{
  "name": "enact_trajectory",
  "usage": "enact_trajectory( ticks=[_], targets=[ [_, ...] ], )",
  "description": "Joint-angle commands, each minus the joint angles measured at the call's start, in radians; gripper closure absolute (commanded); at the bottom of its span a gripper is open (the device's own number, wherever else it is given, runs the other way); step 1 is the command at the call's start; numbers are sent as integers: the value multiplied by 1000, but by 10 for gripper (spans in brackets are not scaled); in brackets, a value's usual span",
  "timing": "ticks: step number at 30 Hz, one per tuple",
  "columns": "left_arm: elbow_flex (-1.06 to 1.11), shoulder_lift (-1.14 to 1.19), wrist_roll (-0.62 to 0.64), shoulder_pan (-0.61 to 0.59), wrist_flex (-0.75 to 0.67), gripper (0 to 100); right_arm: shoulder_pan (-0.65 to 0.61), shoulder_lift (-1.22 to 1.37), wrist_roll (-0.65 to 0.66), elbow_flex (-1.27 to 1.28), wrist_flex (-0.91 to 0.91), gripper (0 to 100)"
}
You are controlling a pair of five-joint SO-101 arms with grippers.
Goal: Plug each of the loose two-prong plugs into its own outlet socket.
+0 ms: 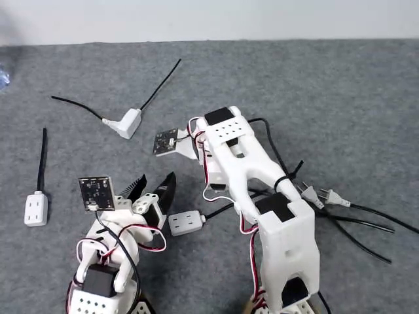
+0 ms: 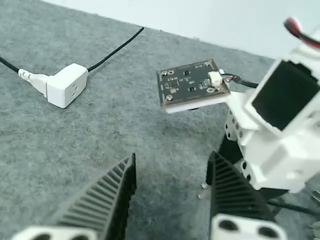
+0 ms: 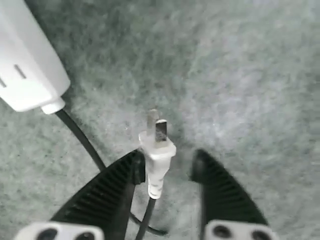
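Right gripper (image 3: 169,159) open, gripping nothing, plug (image 3: 156,145) against one finger; I'd centre it on the plug body before closing, prongs toward the outlet (image 3: 25,65).

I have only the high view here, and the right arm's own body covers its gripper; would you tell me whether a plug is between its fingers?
Observer: Yes. In the right wrist view a white two-prong plug sits between the fingers of the right gripper, prongs pointing away from the gripper.
Operator: Thank you. Is it clamped?
Observer: No. It leans on one finger, and the other finger is apart from it.
Operator: Is a socket close by?
Observer: A white outlet socket lies just beyond the plug, slots visible, with a black cable leaving its end.
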Motion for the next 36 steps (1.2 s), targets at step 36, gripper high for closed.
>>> enact_trajectory(
  ticks=[36],
  targets=[
    [-5, -17, -21, 17, -2, 782, 41, -404, -34, 485, -354, 881]
  ],
)
